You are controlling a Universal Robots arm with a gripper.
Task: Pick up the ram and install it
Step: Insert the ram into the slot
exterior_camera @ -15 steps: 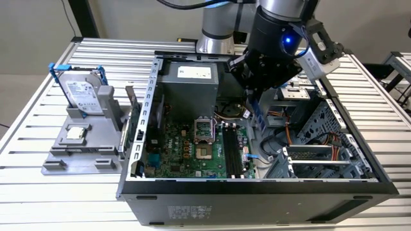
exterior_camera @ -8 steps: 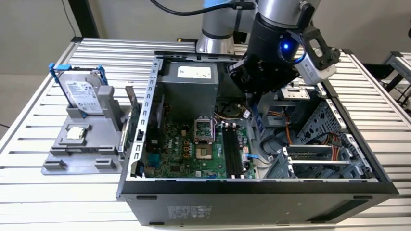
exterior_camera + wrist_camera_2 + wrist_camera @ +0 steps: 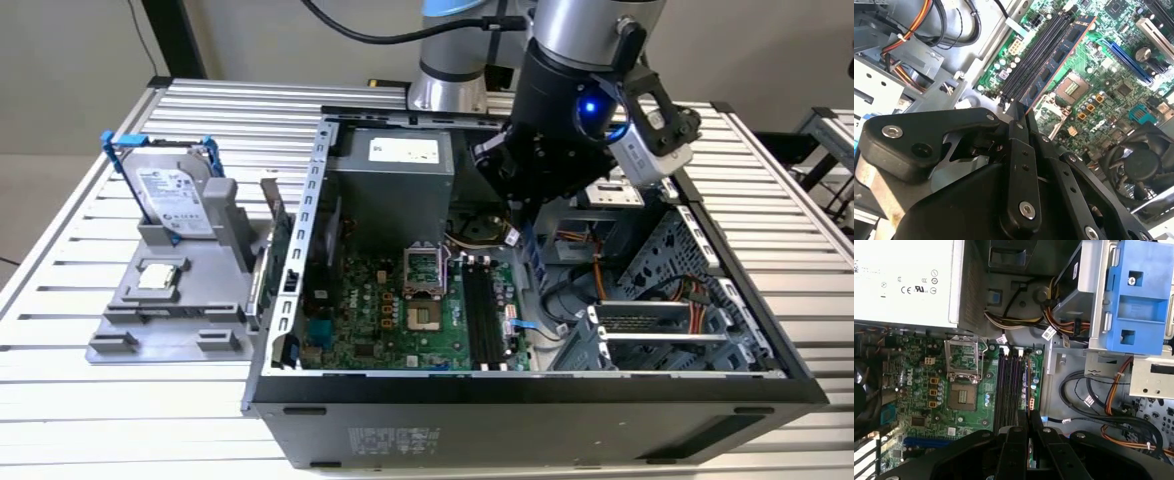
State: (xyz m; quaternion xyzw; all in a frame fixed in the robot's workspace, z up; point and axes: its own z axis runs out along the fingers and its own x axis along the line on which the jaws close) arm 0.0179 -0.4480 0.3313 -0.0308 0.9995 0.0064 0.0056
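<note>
1. table (image 3: pixel 80 430): silver ribbed aluminium slat top, with the slats running across the exterior view. bare strips show along the near edge and the exterior view's left edge.
2. open desktop pc case (image 3: pixel 534 435): lies on its side on the slats with the open face up, covering the middle and the exterior view's right.
3. grey parts fixture (image 3: pixel 160 325): sits flat on the slats at the exterior view's left, just beside the case wall. can't tell if they touch.
4. robot arm base (image 3: pixel 447 90): stands at the table's far side, behind the case.
</note>
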